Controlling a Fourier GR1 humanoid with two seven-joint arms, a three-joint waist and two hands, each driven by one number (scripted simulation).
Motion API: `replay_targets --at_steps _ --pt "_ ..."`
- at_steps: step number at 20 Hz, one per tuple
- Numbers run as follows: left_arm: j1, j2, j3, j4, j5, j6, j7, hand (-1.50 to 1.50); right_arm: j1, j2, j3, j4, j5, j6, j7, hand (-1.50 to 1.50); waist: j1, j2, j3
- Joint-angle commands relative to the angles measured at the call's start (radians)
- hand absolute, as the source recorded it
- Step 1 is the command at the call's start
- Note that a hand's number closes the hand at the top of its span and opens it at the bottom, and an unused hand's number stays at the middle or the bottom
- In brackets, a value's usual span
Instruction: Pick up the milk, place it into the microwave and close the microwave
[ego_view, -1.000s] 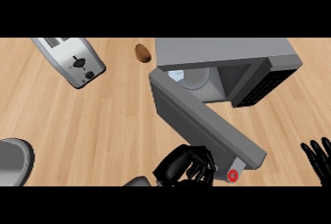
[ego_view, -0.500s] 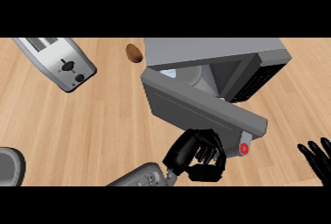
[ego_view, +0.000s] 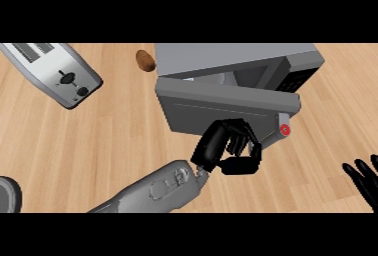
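The grey microwave stands at the back right of the counter. Its door is swung almost closed, leaving a narrow gap along the top. Only a thin pale strip of the inside shows through that gap, and the milk is barely visible. My left hand rests against the lower front of the door beside the red-marked end of its handle, fingers curled and holding nothing. At the lower right edge my right hand rests open with its fingers up.
A silver toaster lies at the back left. A brown potato-like item sits just left of the microwave. A grey round rim shows at the lower left edge. Bare wooden counter lies between them.
My left hand has moved up and forward against the door, swinging it from wide open to nearly closed. The white item inside the microwave is now mostly hidden. The right hand stayed put.
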Motion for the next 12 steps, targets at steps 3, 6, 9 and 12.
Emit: replay_targets --at_steps 3,6,9,12 --pt "-0.116 -0.001 0.053 0.091 0.108 0.022 -0.025 1.5 -0.003 -0.038 -0.016 -0.068 -0.066 -0.03 0.071 -1.5 -0.023 0.008 0.0" --pt "-0.154 -0.001 0.069 0.131 0.152 0.019 -0.053 1.5 -0.007 -0.039 -0.017 -0.072 -0.073 -0.038 0.081 -1.5 -0.032 0.012 0.001" --pt "-0.182 -0.001 0.107 0.171 0.201 0.003 -0.079 1.5 -0.019 -0.047 -0.018 -0.099 -0.084 -0.059 0.104 -1.5 -0.044 0.022 0.0" --pt "-0.2 -0.001 0.133 0.211 0.251 -0.004 -0.108 1.5 -0.02 -0.048 -0.028 -0.09 -0.092 -0.068 0.111 -1.5 -0.046 0.024 0.001"
